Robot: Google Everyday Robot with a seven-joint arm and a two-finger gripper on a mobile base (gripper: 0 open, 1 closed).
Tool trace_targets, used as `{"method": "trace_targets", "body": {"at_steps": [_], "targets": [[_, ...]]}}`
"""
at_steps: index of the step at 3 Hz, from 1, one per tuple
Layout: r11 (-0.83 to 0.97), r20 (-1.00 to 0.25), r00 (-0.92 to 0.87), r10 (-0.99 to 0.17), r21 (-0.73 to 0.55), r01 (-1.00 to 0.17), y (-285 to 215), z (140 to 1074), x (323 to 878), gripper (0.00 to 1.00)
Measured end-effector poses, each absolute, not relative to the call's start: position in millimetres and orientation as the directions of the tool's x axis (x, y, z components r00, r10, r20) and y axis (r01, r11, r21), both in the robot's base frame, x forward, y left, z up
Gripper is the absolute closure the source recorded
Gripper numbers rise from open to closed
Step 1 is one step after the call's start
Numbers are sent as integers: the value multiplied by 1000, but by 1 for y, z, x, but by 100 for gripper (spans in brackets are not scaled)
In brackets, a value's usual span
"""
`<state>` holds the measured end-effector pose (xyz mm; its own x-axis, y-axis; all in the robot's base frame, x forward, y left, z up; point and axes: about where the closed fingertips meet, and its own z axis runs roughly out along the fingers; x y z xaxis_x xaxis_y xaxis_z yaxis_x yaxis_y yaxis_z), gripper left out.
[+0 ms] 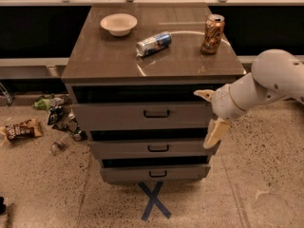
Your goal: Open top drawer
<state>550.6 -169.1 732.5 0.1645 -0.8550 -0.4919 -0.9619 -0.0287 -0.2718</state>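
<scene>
Top drawer [118,117] sits just under the brown cabinet top [109,61], the highest and widest of three grey fronts, with its small black handle [156,113] at the centre. A dark gap runs between its front and the cabinet top; how far it stands out cannot be told.

On the speckled floor at far left lie a brown snack wrapper [20,129], a green packet [44,102] and a small clear bottle [57,146], all near the cabinet's left side. On the cabinet top, a white bowl [118,23] stands toward the back left. To its right a blue can [153,43] lies on its side, and further right an orange can [212,33] stands upright, apart from the blue one.

Below the top drawer come the middle drawer [118,149] and the bottom drawer [123,175], each narrower. A blue tape cross [154,201] marks the floor in front of them.

At the right, the gripper [211,114] hangs at the right end of the top drawer's front, well apart from the handle. Its two fingers [216,133] are spread wide, one near the drawer's upper right corner, the other lower, and they hold nothing. Whether they touch the front cannot be told. The white arm [270,80] reaches in from the right edge.
</scene>
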Motion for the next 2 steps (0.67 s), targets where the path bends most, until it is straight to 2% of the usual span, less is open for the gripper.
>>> {"method": "trace_targets", "body": {"at_steps": [2], "targets": [[-68, -384, 191, -903, -310, -948, -177, 711, 586, 0]]}}
